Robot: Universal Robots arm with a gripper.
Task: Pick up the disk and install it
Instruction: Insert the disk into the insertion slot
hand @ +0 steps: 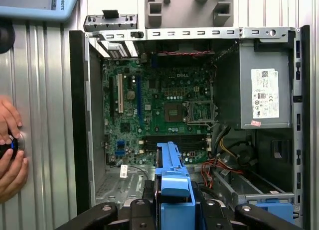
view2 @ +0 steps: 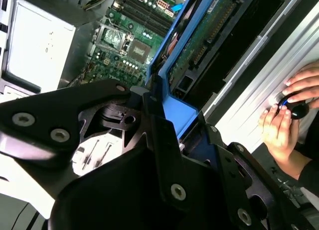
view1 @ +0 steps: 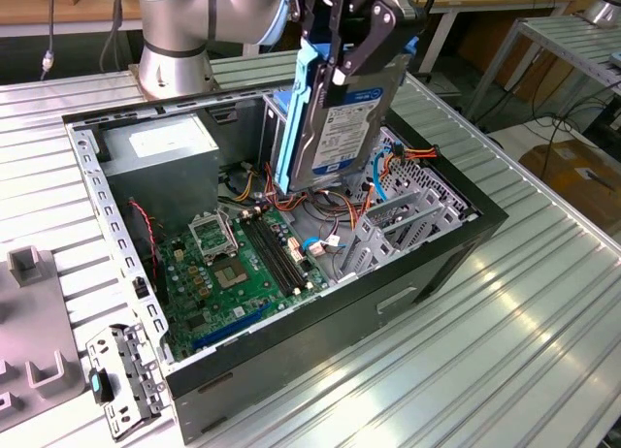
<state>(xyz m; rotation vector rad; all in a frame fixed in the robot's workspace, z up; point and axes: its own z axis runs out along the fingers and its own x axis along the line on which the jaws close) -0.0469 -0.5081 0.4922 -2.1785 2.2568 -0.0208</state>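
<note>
The end effector [view1: 344, 55] is clenched on the disk [view1: 335, 128], holding it upright over the open computer case [view1: 388, 303], with its white, blue-banded label facing the exterior view. In both wrist views a person's hands [hand: 10, 155] rest on the worktop [view1: 524, 322]. Farther in, the power supply [hand: 229, 85] bears a white sticker.

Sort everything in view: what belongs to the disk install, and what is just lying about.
Job: disk, clamped in the hand; open computer case beneath it.
Lying about: grey fixture blocks; loose metal bracket, both beside the case.
</note>
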